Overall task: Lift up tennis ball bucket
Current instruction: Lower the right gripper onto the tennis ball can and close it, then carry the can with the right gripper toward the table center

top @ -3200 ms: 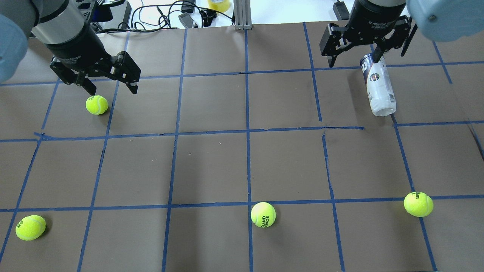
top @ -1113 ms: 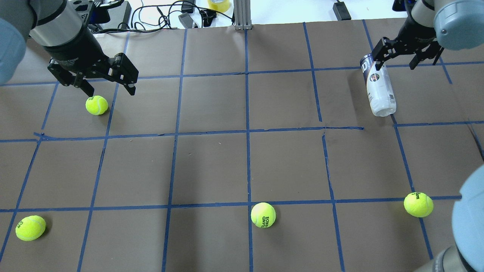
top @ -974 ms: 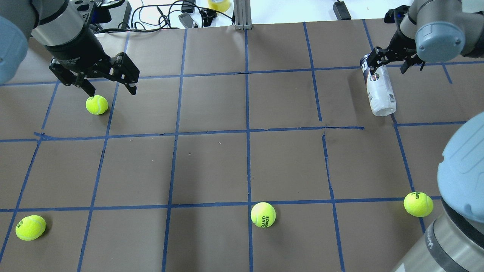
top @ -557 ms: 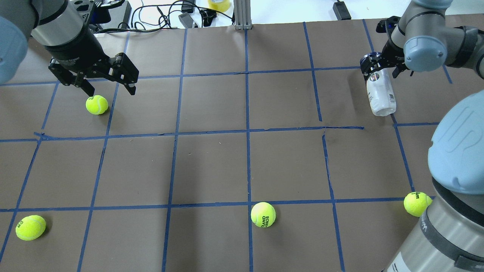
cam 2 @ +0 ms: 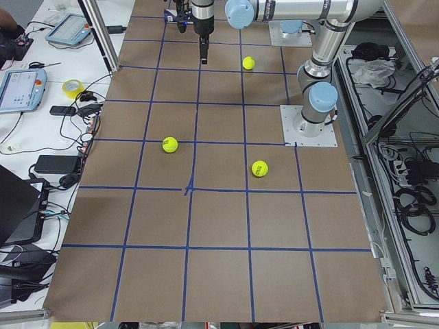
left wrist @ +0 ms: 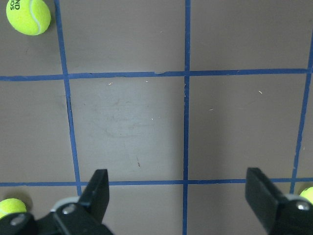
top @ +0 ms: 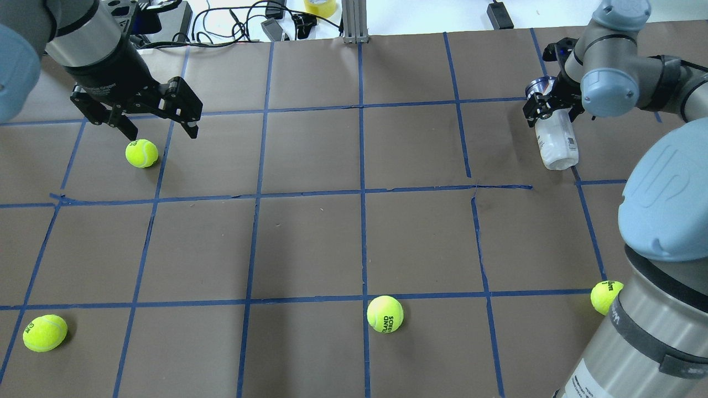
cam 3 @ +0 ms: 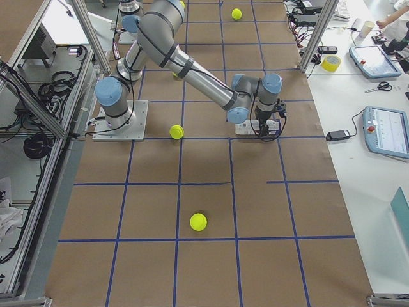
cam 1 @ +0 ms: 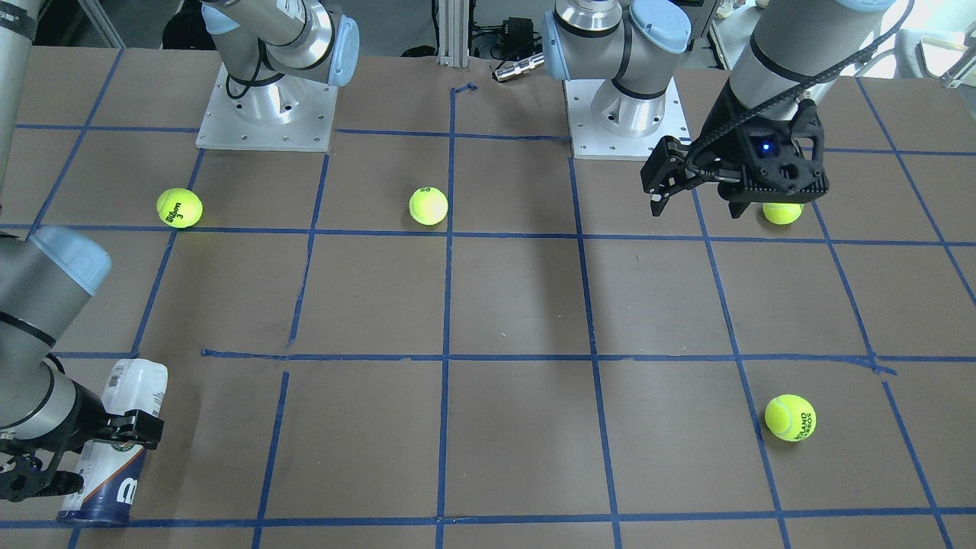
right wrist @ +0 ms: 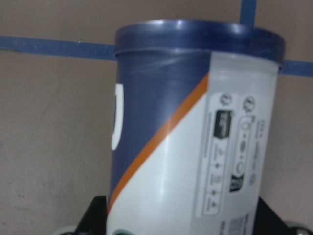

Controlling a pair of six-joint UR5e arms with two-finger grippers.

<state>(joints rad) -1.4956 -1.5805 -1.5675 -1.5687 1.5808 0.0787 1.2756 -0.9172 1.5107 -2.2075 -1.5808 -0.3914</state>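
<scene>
The tennis ball bucket (top: pixel 557 145), a white tube with a navy end, lies on its side at the far right of the table. It also shows in the front view (cam 1: pixel 114 427). My right gripper (top: pixel 552 113) is open and low over the navy end, with a finger on each side. In the right wrist view the bucket (right wrist: pixel 195 122) fills the space between the fingers (right wrist: pixel 97 215), and I cannot tell if they touch it. My left gripper (top: pixel 160 131) is open and empty, hovering beside a tennis ball (top: pixel 141 153) at the far left.
Three more tennis balls lie on the brown taped table: near left (top: pixel 45 333), near middle (top: pixel 385 314), and near right (top: pixel 604 297), partly behind my right arm's elbow (top: pixel 664 221). Cables and a tape roll (top: pixel 319 6) lie beyond the far edge.
My right arm has swung round and its gripper has turned and come down over the bucket's navy end. The bucket lies where it was. The left arm has barely moved.
</scene>
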